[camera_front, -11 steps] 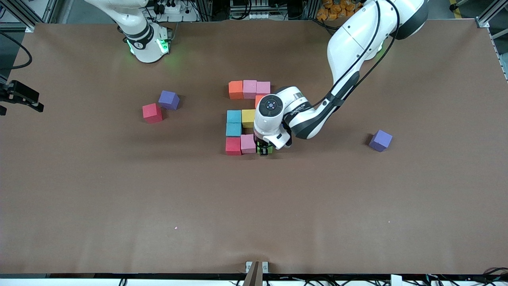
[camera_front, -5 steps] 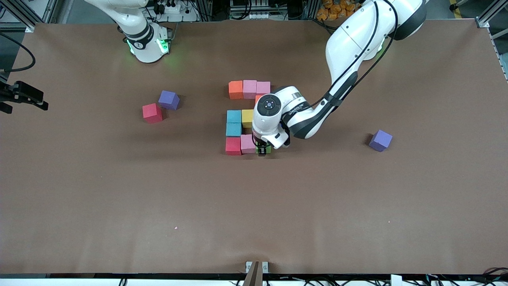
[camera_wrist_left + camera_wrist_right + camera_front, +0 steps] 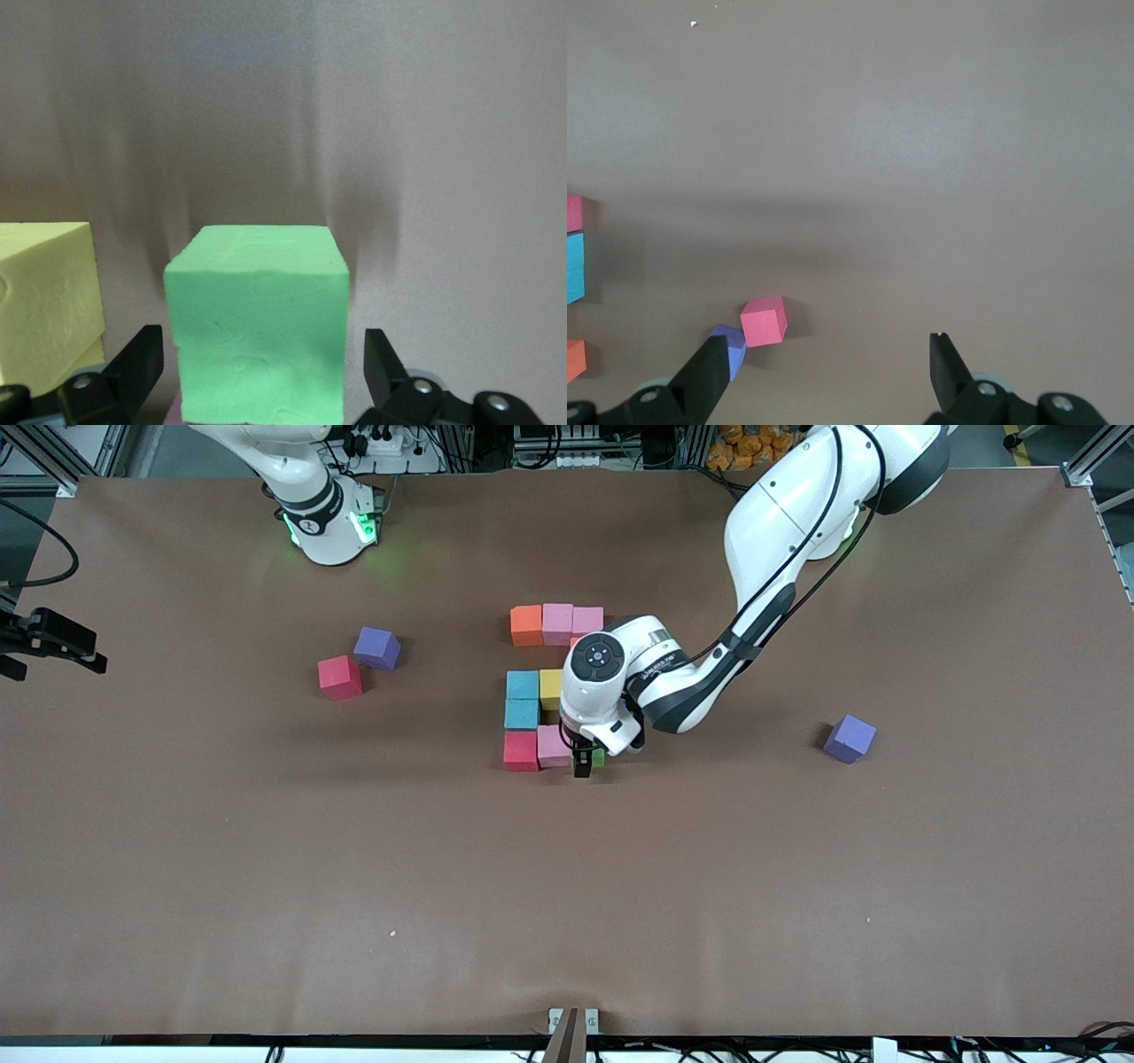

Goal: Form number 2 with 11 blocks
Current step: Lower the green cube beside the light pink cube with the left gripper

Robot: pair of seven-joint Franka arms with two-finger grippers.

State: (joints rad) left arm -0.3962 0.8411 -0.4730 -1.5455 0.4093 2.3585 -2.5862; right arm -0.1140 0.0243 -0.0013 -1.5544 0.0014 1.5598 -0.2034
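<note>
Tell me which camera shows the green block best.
The left wrist view: the green block fills it, sitting between the open left gripper fingers. The front view shows only a sliver under the arm; the right wrist view shows none.

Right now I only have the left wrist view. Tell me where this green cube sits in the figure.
Observer: The green cube ends the row nearest the front camera, beside a pink cube, with a red cube next along.
Operator: Report any loose cubes.
Observer: A second red cube and a purple cube lie close together toward the right arm's end of the table.
Operator: Give me the right gripper.
Observer: The right gripper waits open above the table at that end.
</note>
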